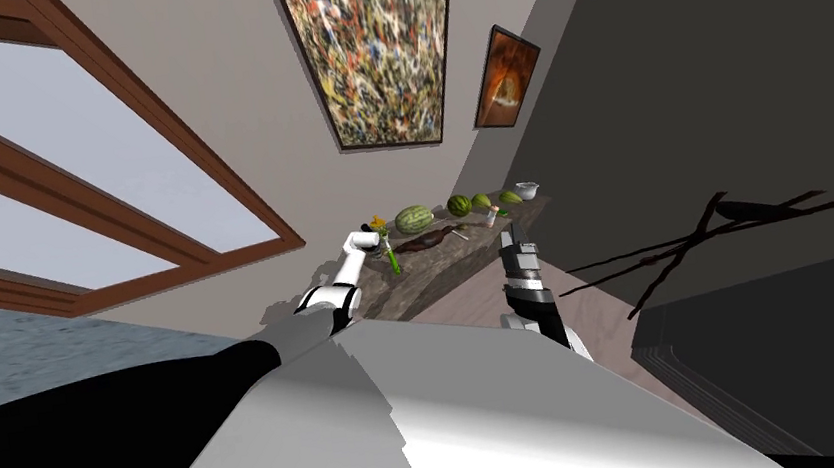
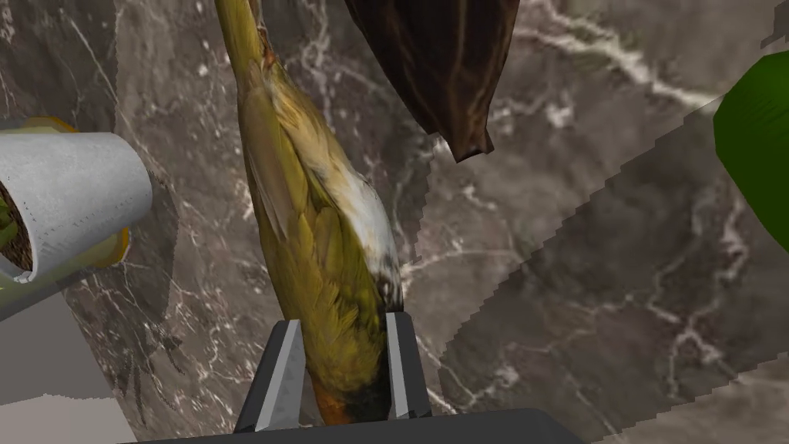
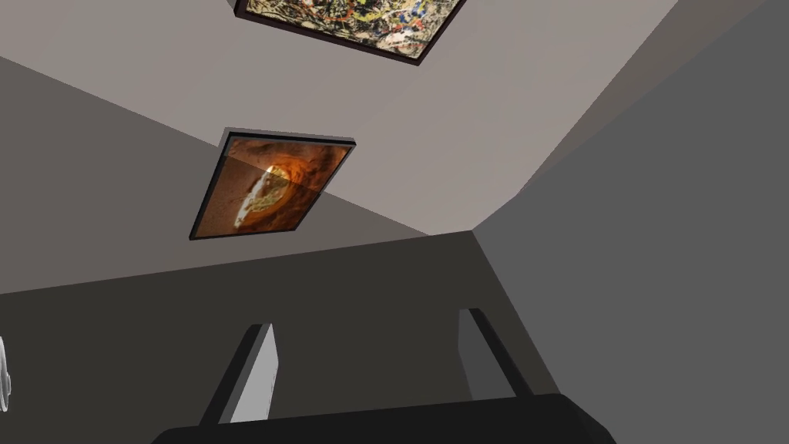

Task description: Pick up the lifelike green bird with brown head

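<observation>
By the worktop's (image 2: 585, 262) left end a white pot (image 2: 77, 193) is seen. Just beside it, near the back edge, the green bird (image 2: 323, 231) is clamped at its brown head end by the left gripper (image 2: 343, 320), whose fingers press its sides. A dark brown thing (image 2: 447, 62) lies near the bird, with a watermelon (image 1: 414, 218) behind it. Off the right end, the right gripper (image 3: 366, 320) is held with its fingers apart.
</observation>
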